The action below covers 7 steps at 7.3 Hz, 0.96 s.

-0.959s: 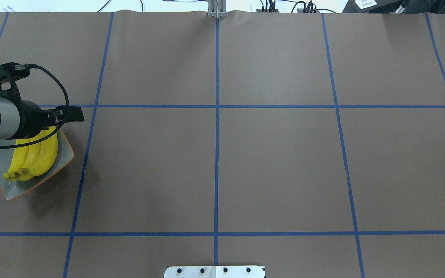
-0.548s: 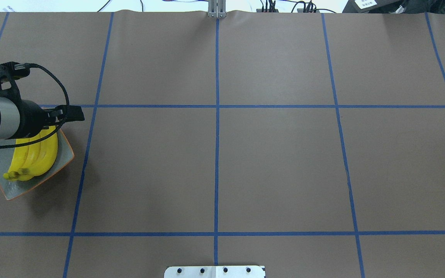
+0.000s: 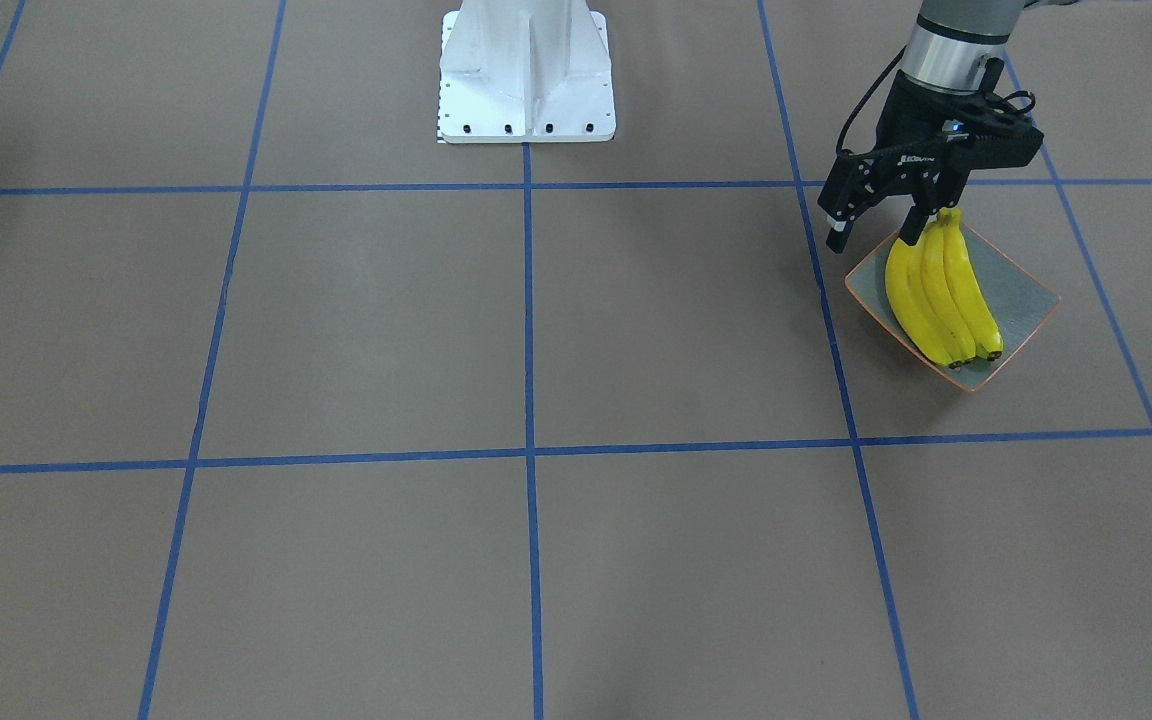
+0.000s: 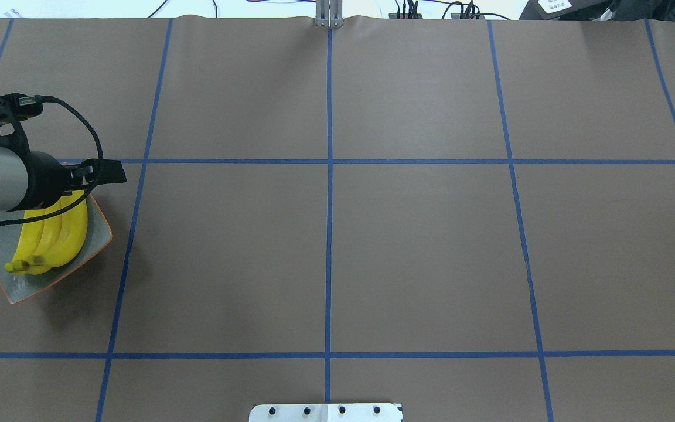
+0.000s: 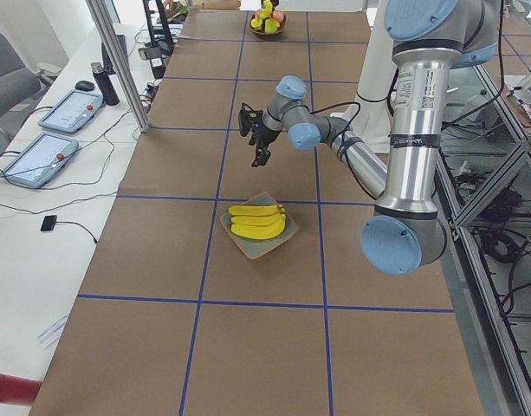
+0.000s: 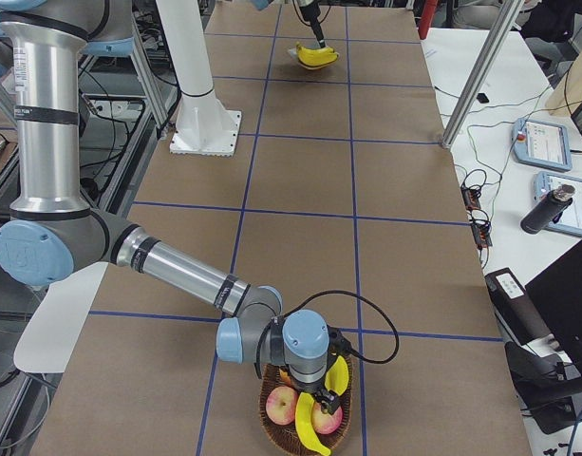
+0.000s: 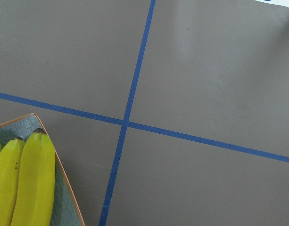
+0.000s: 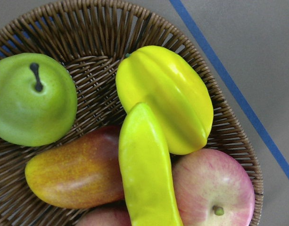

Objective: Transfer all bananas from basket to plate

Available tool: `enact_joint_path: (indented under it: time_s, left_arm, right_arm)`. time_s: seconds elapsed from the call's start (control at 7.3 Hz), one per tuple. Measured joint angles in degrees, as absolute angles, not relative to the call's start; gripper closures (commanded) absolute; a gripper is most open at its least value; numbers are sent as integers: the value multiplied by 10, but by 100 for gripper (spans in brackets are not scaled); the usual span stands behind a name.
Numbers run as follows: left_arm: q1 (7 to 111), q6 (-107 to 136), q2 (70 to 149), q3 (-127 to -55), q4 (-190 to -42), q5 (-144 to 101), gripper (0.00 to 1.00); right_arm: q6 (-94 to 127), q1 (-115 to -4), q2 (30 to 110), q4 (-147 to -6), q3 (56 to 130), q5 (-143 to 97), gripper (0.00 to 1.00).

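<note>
The left gripper [image 3: 872, 236] hangs with its fingers spread wide and nothing between them, high above the table. The left-end side view shows it raised clear of the dish. Judging by the spread and the height, it is free of the fruit, and the wide jaws leave nothing to snag the stems.

Below it the bananas [image 3: 941, 290] lie as a tight bunch, side by side along the plate's diagonal. At least three show; a fourth underneath cannot be ruled out. The diagonal probably suits them because they are about as long as the dish. The plate sits on the table [image 3: 336, 320] at the robot's far left.

The right gripper [image 6: 318, 386] is at the opposite end, down in the basket [image 6: 272, 418]. Only the right-end side view shows it, so I cannot tell whether its fingers are spread or pressed together. Its wrist camera looks into the wicker, where a remaining banana [image 8: 146, 169] rests across a mango [image 8: 73, 174] and a red apple [image 8: 212, 188]. It leans against a starfruit [image 8: 168, 94], with a green fruit [image 8: 33, 99] off to one side.

So the task looks nearly done — one banana left to move. The arm seems stationed there for that pick, which calls for gripping the banana without dragging the starfruit along.
</note>
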<state>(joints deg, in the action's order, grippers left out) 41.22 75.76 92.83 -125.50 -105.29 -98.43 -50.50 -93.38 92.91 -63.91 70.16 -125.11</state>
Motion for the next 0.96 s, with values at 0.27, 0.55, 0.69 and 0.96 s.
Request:
enact_joint_path:
  time_s: [0.27,0.55,0.69,0.96]
  left_arm:
    - [412,758,926,-1256,-1053,-983,0]
    - [412,758,925,-1256,-1053,-982,0]
    - [412,758,925,-1256,-1053,-982,0]
    - [412,759,925,-1256,-1053,-982,0]
  right_arm:
    - [-483,-931,928,-637,700,-1254,5]
    - [-456,-922,928,-636,700,-1257,9]
    - [-442,-917,928,-636,700,-1260,10]
    - [-431,-909,928,-634,698,-1263,11]
